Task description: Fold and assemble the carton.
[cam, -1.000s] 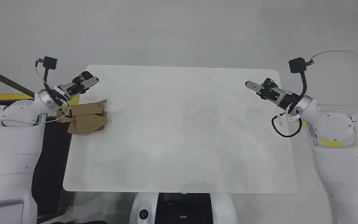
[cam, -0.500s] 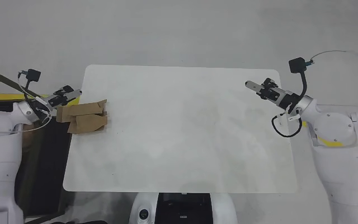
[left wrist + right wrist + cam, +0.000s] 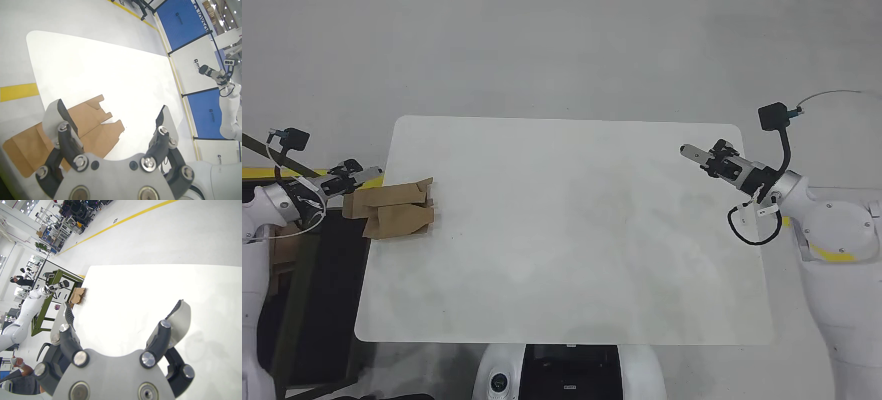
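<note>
The left end effector [image 3: 370, 170] [image 3: 111, 109] stands wide open with nothing held between its fingers. It sits just off the bench's left edge, by the far-left corner of the carton [image 3: 394, 208] [image 3: 90, 121]. In the left wrist view one finger [image 3: 66, 117] crosses in front of the cardboard, but whether it touches cannot be told.

The carton lies flat and unfolded at the left edge of the bench [image 3: 562, 260], toward the far side. Its outer end overhangs that edge. Its long axis runs left to right across the bench, and its notched flaps point inward, toward the bench's middle.

The right end effector [image 3: 689, 152] [image 3: 123, 305] is also spread wide and empty. It is over the far-right part of the bench, aimed leftward and well apart from the carton [image 3: 76, 295].
</note>
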`<state>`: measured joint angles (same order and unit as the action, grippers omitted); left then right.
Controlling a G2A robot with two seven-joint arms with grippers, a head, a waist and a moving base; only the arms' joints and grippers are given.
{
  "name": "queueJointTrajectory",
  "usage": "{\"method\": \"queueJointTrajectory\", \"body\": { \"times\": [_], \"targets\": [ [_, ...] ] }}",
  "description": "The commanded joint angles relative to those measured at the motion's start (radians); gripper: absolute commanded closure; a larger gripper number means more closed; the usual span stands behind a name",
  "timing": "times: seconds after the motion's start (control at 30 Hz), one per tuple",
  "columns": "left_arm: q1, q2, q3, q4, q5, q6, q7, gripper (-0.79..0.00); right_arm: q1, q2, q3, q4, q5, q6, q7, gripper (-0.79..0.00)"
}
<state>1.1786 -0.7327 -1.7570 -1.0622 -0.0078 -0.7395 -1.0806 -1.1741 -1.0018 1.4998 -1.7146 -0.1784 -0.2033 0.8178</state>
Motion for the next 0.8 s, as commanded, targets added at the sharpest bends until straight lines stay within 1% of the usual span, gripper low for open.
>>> {"method": "queueJointTrajectory", "body": {
  "times": [0.0, 0.37, 0.43, 0.5, 0.77],
  "targets": [
    [0.0, 0.0, 0.0, 0.0, 0.0, 0.0, 0.0, -0.785, 0.0, 0.0, 0.0, 0.0, 0.0, 0.0, 0.0, -0.785],
    [0.0, 0.0, 0.0, 0.0, 0.0, 0.0, 0.0, -0.785, 0.0, 0.0, 0.0, 0.0, 0.0, 0.0, 0.0, -0.785],
    [0.013, 0.001, -0.007, 0.001, 0.012, 0.016, 0.025, -0.785, 0.0, 0.0, 0.0, 0.0, 0.0, 0.0, 0.0, -0.785],
    [0.029, 0.007, -0.033, 0.011, 0.023, 0.022, 0.04, -0.785, 0.0, 0.0, 0.0, 0.0, 0.0, 0.0, 0.0, -0.785],
    [0.113, 0.032, -0.148, 0.058, 0.057, -0.002, 0.099, -0.785, 0.0, 0.0, 0.0, 0.0, 0.0, 0.0, 0.0, -0.785]
  ]
}}
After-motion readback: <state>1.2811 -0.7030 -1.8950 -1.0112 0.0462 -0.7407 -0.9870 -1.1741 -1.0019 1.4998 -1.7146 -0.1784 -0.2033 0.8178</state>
